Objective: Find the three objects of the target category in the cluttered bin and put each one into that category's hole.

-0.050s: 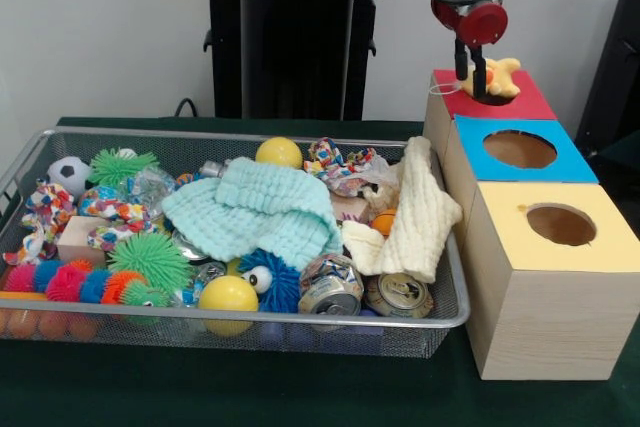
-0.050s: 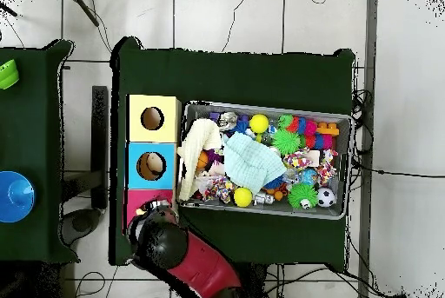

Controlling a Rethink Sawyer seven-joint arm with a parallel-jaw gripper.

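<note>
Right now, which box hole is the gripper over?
The red-topped box, farthest in the front view; a yellow plush toy rests there. Blue and yellow boxes stand clear.

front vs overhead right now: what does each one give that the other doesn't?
Front only: the claw above the red box, a yellow plush toy resting on the box, plus crushed cans in the bin's near corner. Overhead only: the second table with a blue cone, and the floor cables; the arm hides the red box's hole there. Both: wire bin, mint cloth, blue box, yellow box.
</note>
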